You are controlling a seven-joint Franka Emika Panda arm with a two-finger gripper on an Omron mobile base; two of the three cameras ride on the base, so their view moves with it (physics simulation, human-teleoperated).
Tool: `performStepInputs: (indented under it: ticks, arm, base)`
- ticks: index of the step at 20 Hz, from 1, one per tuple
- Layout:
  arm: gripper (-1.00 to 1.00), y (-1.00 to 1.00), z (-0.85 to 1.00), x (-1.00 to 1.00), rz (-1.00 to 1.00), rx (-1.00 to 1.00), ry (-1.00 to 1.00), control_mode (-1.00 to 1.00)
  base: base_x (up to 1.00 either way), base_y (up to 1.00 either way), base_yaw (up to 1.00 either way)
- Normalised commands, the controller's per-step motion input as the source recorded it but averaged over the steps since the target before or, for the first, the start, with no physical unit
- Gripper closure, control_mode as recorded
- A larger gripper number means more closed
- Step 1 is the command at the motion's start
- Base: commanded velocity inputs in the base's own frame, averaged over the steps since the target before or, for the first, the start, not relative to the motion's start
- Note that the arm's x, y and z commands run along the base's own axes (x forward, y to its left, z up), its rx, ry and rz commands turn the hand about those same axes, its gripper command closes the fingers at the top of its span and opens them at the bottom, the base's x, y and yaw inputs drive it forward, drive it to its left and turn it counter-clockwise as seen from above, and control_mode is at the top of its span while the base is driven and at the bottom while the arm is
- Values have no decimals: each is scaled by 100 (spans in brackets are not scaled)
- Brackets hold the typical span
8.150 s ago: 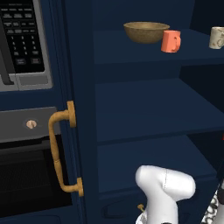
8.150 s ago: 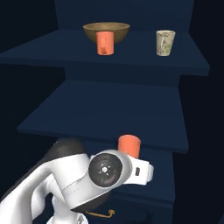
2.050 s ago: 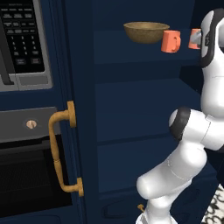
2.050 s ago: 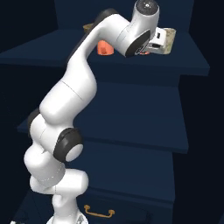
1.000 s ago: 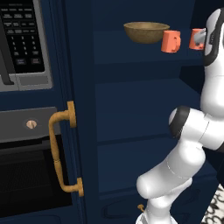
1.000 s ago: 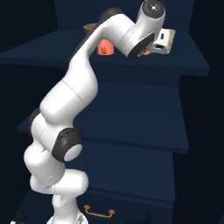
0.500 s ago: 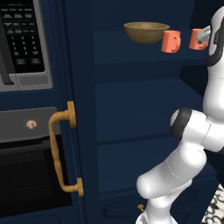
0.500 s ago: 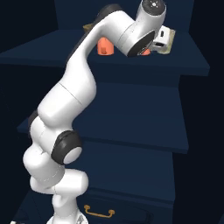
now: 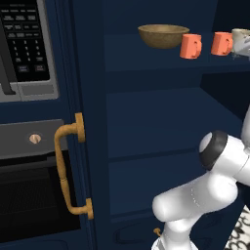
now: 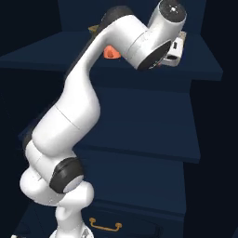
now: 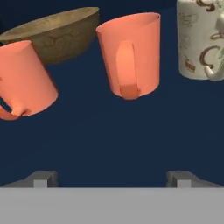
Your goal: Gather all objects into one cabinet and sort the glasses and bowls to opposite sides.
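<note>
Gaping fingers (image 11: 43, 178), empty, facing orange cup (image 11: 130, 54)

Second orange cup (image 9: 221, 43) now on top shelf (image 9: 161, 61), tool (image 11: 113, 177) released

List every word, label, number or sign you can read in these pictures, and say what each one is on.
No text can be read for certain.
Microwave keypad: rows of pale button labels and a header line, too small and blurred to read.
Cream cup: brown printed decoration with letter-like swirls, not legible as words.
Coral-orange cups, bowl, cabinet: no markings.
</note>
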Motion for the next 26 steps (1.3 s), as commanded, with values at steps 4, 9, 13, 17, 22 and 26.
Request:
performStepInputs:
  ticks: [4,9,13,17,22,26]
  arm:
    - [-100,44,-81,-30,0,-1,-25,-100]
    - [-100,67,-39,-45,0,-13,-43,-100]
    - [-100,71,0,-70,-1,-17,-28,-100]
    - [-100,68,2,-69,-10,-8,-14,-100]
    - [-100,35,47,-45,-15,-1,3,-100]
    - [-100,13,59,-69,-8,0,5,-100]
  base:
    - [0,0,0]
    - [0,0,0]
    - [0,0,0]
    - [0,0,0]
    - [0,0,0]
    - [0,0,0]
